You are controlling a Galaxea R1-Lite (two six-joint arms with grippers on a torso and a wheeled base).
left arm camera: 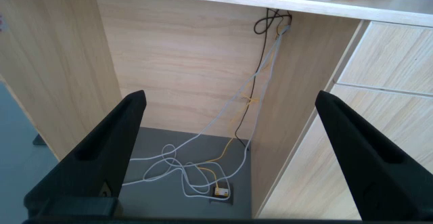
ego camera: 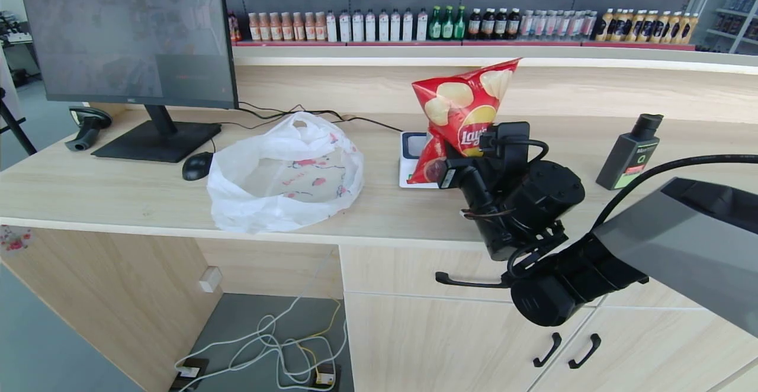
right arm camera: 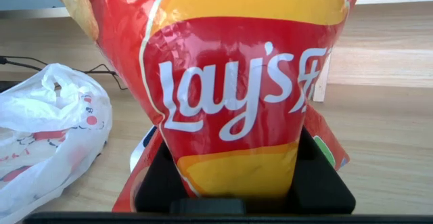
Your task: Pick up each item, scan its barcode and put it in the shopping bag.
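**While the chip bag [ego camera: 465,108] hangs over the scanner pad [ego camera: 410,143], a thin grip is the risk**

Because the right gripper [ego camera: 459,164] clamps the red chip bag only at its lower end, the puffy pack stands upright above the grip, tilted a little, with most of its bulk unsupported. It is held off the counter [ego camera: 118,185], just above the white scanner pad. The white shopping bag [ego camera: 237,202] lies open on the counter to the robot's left of the pad.

Slick, air-filled film could slide through the jaws or flop over during a swing toward the shopping bag. A tilted pack might also never present its barcode to the pad. The shopping bag's limp rim could catch the pack and fold shut.

Farther right a dark bottle [ego camera: 629,152] stands untouched. The left gripper [left arm camera: 233,143] hangs spread wide and empty below counter level, before the open bay [left arm camera: 169,68] under the counter.
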